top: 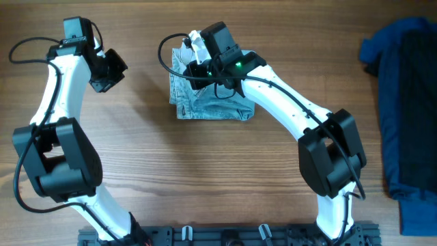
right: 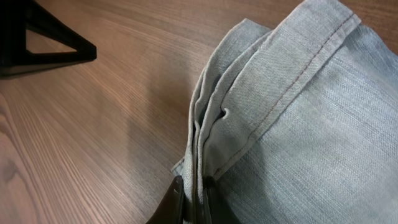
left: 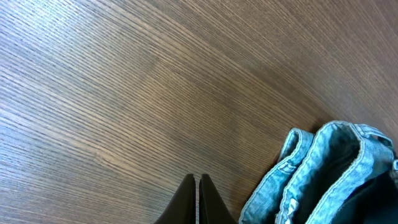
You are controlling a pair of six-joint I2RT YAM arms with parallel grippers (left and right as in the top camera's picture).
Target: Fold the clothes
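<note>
Across the wooden surface (top: 205, 178): dark garments (top: 403, 102) heaped at the right edge, folded denim shorts (top: 212, 102) near centre, layered edge pinched in the right end effector (right: 194, 202), left end effector (left: 196, 199) clenched empty nearby.

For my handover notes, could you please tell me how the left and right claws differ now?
The left claw is shut on nothing; the right claw is shut on the layered edge of the denim shorts. The left claw hangs over bare table, apart from the shorts; the right claw sits at their folded edge. Both are dark.
</note>
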